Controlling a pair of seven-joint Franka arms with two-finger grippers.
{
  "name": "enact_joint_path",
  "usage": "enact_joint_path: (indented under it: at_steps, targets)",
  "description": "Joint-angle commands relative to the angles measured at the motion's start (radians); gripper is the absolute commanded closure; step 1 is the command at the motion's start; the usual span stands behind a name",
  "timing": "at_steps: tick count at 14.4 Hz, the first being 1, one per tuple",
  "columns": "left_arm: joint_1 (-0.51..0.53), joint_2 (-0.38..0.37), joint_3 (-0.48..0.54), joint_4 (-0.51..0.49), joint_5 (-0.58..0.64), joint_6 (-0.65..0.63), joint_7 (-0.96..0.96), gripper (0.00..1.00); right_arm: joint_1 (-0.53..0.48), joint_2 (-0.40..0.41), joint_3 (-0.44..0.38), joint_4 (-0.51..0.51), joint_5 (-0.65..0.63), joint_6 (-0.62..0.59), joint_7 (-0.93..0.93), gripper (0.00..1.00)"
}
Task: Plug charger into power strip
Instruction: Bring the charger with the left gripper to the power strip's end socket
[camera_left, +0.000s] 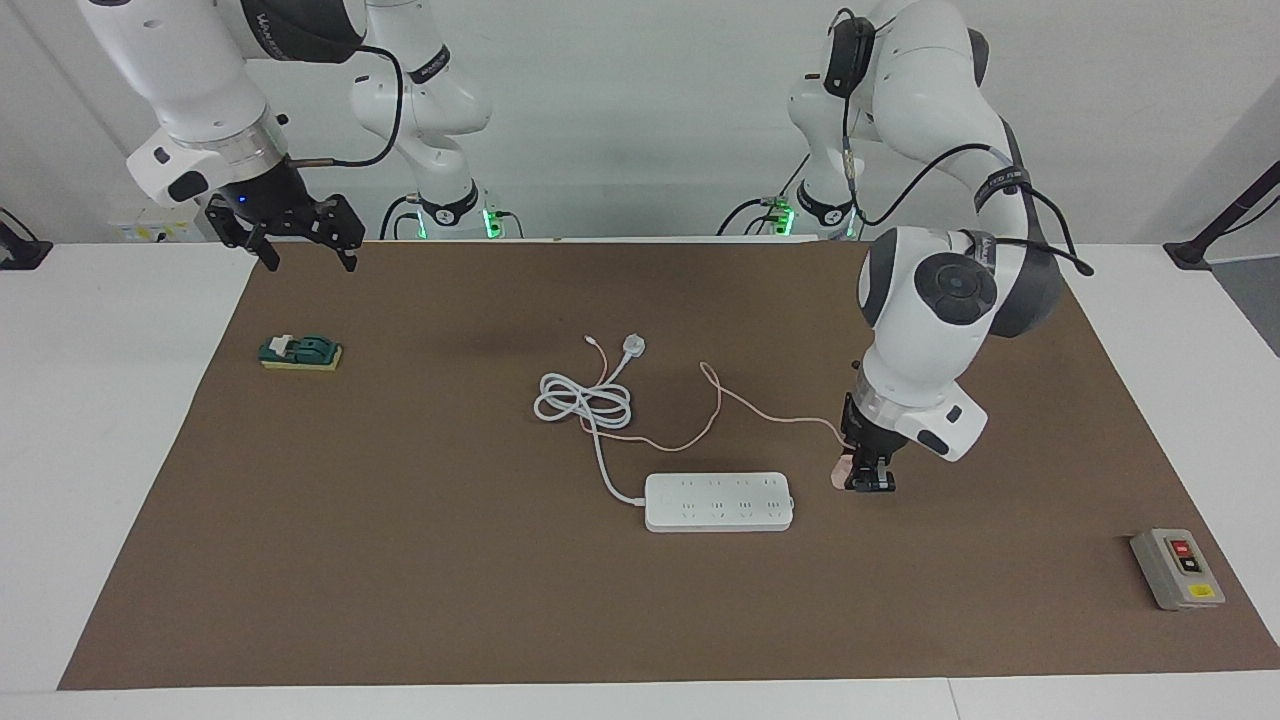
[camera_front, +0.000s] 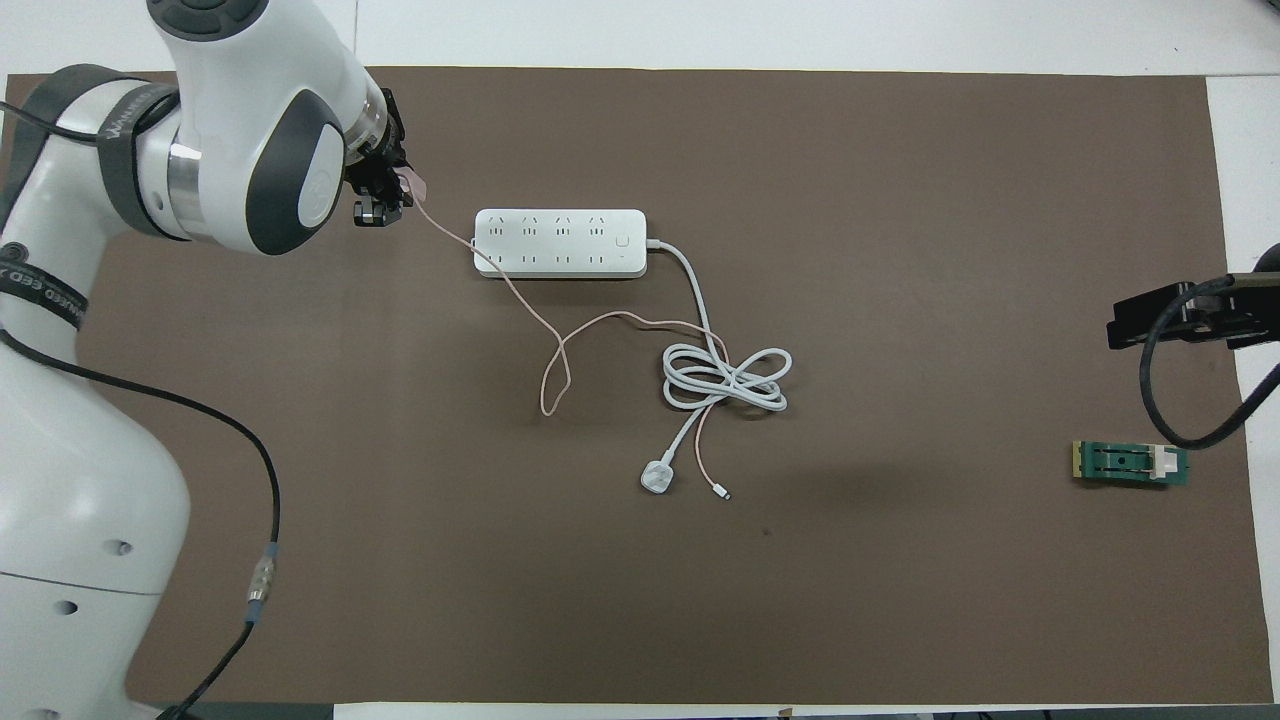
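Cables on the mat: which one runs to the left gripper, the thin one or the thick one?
The thin pink cable: it leads to the charger held in the left gripper. The thick white cord lies coiled, joined to the power strip.

charger (camera_left: 841, 468) mostly hidden by left claw (camera_left: 868, 484), prongs unseen
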Motion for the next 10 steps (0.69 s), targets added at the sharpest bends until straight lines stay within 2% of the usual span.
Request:
enact_joint_path:
  at_steps: [1, 4, 6, 8, 10]
  targets:
    - [-0.014, 0.032, 0.02, 0.079, 0.019, -0.072, -0.027, 1.0, -0.028, -0.015, 0.023, -0.011, -0.023, 0.001, -0.033, 0.0]
    - [-0.024, 0.02, 0.017, 0.014, 0.01, -0.008, -0.031, 1.0, -0.025, -0.015, 0.023, -0.011, -0.023, 0.001, -0.033, 0.0]
    - [-0.058, -0.035, 0.015, -0.112, -0.011, 0.073, -0.036, 1.0, -0.018, -0.017, 0.023, -0.011, -0.035, -0.002, -0.033, 0.0]
    - [-0.072, -0.058, 0.014, -0.177, -0.045, 0.118, -0.06, 1.0, -0.016, -0.018, 0.022, -0.011, -0.041, -0.003, -0.033, 0.0]
    - [-0.105, -0.112, 0.014, -0.316, -0.045, 0.202, -0.065, 1.0, -0.016, -0.02, 0.023, -0.011, -0.04, -0.005, -0.033, 0.0]
